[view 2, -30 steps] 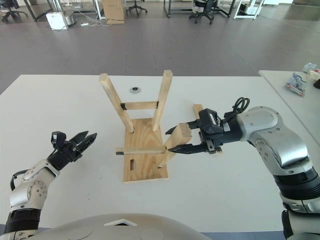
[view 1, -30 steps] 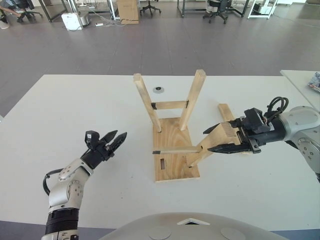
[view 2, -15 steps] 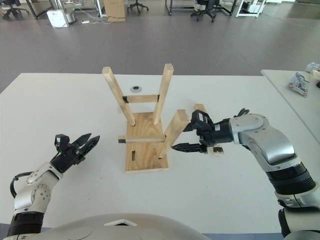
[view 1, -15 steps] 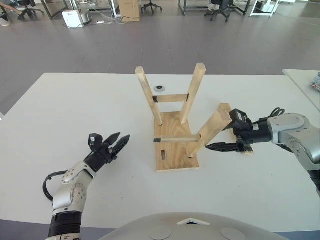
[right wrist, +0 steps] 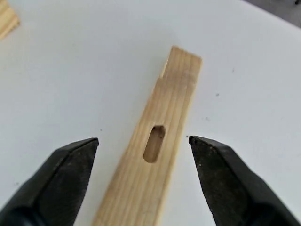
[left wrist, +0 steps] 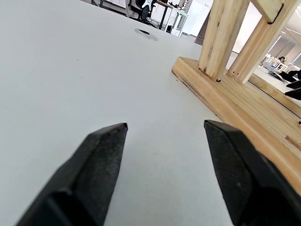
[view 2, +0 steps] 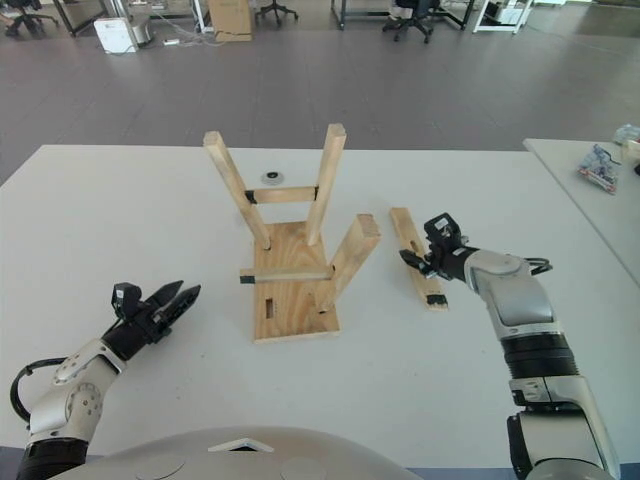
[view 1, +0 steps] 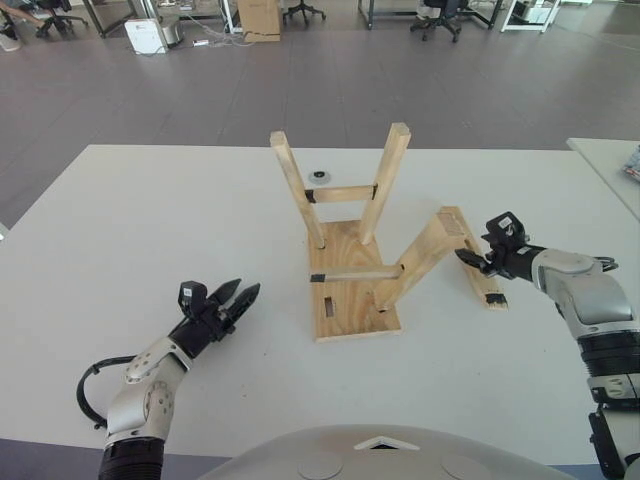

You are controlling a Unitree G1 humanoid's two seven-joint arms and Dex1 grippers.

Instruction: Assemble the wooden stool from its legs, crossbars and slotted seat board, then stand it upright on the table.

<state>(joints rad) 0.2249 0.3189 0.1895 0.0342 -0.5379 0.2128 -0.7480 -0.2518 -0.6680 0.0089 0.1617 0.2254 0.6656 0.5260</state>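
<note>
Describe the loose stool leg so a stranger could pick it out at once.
On the white table, find the seat board with legs standing on it. Right of it lies the loose leg, the only one flat on the tabletop, an oval slot in its face.

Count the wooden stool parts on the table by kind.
Legs: 4 (the last lies loose on the table)
Crossbars: 2
Seat board: 1
Total: 7
</note>
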